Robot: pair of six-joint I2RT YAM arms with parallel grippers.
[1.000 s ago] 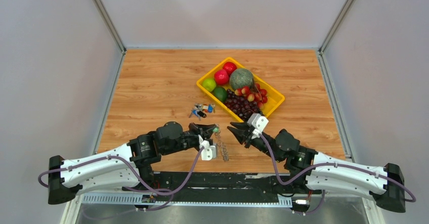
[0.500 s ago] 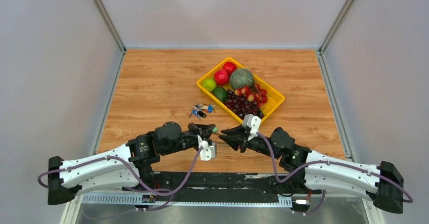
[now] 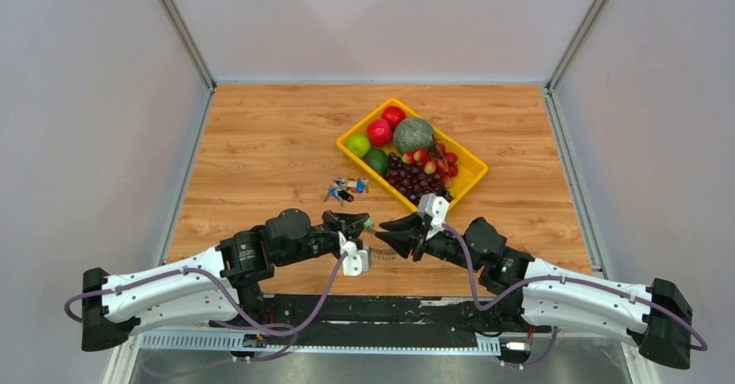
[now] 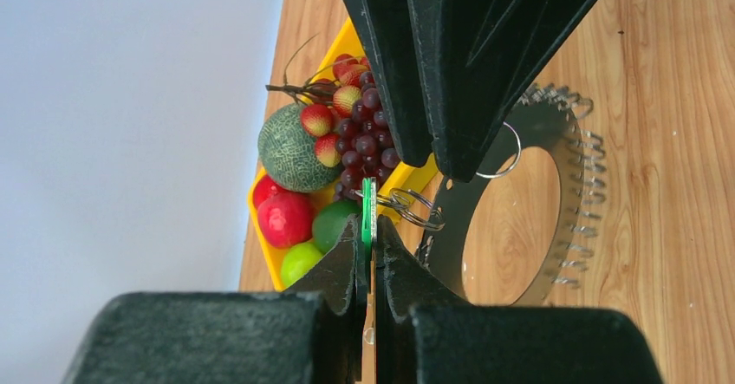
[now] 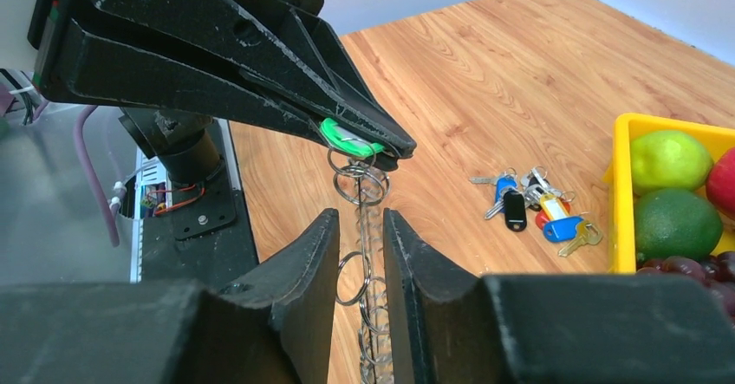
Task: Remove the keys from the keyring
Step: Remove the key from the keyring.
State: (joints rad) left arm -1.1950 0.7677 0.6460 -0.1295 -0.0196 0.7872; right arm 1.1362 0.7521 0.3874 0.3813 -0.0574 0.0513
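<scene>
- Wood-grain tabletop (image 3: 260, 141) with white walls round it. The yellow plastic tray (image 3: 472, 174) of fruit mid-table is my landmark.
- Changed in the last sec: my right gripper (image 3: 387, 233) was back by the tray's near corner, w/ the ring hanging in plain sight. It has now shifted a little and sits nose to nose w/ my left gripper (image 3: 358, 222), hiding the ring from the top cam.
- Meaning: approach looks done and I'm lined up for a 2nd hold. I see no key coming off yet, so I reckon the task has barely started.
- Left gripper is clamped tight on the small green tag (image 4: 368, 206), holding the whole bunch up on the near side of the tray.
- Right gripper has its fingers part-spread, one each side of the short chain of small split rings (image 5: 355, 180) under the tag. I see no firm pinch.
- Large thin metal keyring (image 4: 442, 219) hangs below the tag, edge-on to the right wrist cam. Can't tell if its low edge touches the wood.
- Many small curled wire hooks sit packed side by side round it, spiky like a saw blade.
- Small bunch w/ blue, red & black heads (image 3: 347, 186) lies flat just left of the tray. Not my job.
</scene>
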